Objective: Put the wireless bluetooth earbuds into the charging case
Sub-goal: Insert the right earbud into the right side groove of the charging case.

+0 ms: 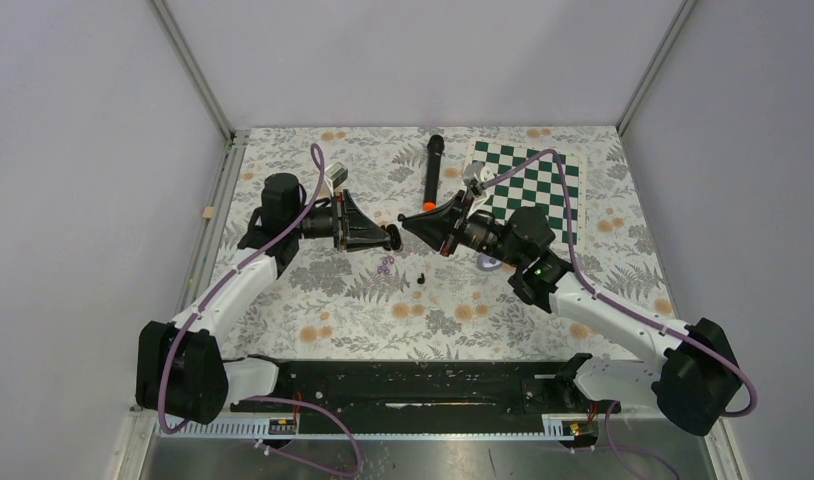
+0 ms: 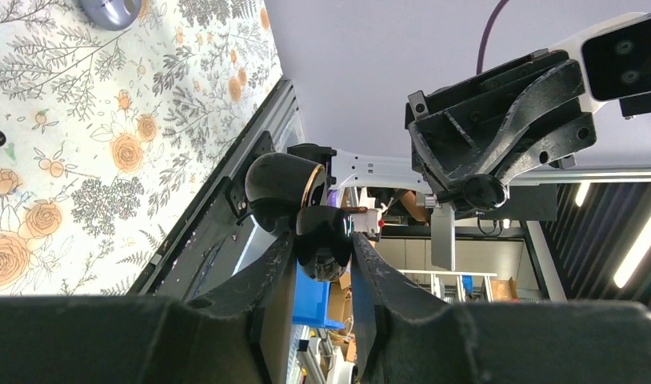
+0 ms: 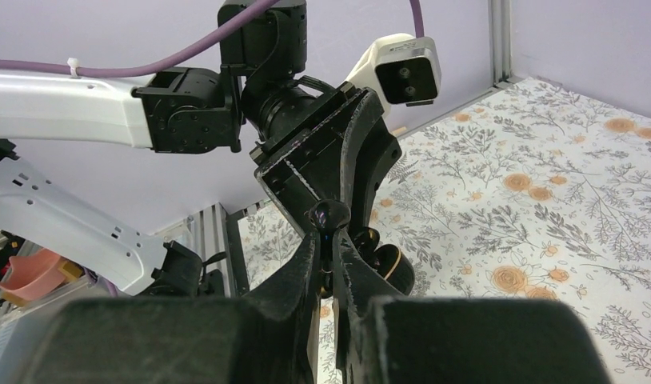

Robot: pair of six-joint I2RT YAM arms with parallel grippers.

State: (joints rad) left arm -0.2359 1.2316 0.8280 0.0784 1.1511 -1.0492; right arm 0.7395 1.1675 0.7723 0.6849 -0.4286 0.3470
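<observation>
Pinching a black earbud [image 3: 329, 214] at its very tips, the right gripper [image 3: 329, 237] has its jaws narrowed to a sliver around that small glossy bead; the left gripper [image 2: 324, 250] is clamped tight on the black charging case [image 2: 322, 240], whose gold-rimmed lid [image 2: 281, 189] stands open to one side of the fingers; both tools are raised off the floral tabletop [image 1: 313, 300] and point at each other, tips nearly meeting.

From the right gripper the case lies straight ahead and a little lower, just past the earbud and partly hidden behind the gripper's own fingers; how much air separates bud from case cannot be told. From the left gripper the earbud sits ahead and off to one side, not yet over the case's mouth.

That sideways offset is, by my judgement, what the coming move turns on; the right arm carries the bud, so it is the one to close the gap and line up with a socket. Whether a socket faces the bud is not shown; the bud is too small to read its long axis.

Beneath the two tips, pale purple earbuds [image 1: 385, 266] and a loose black earbud [image 1: 420, 278] lie on the tabletop, apart from either tool.
</observation>
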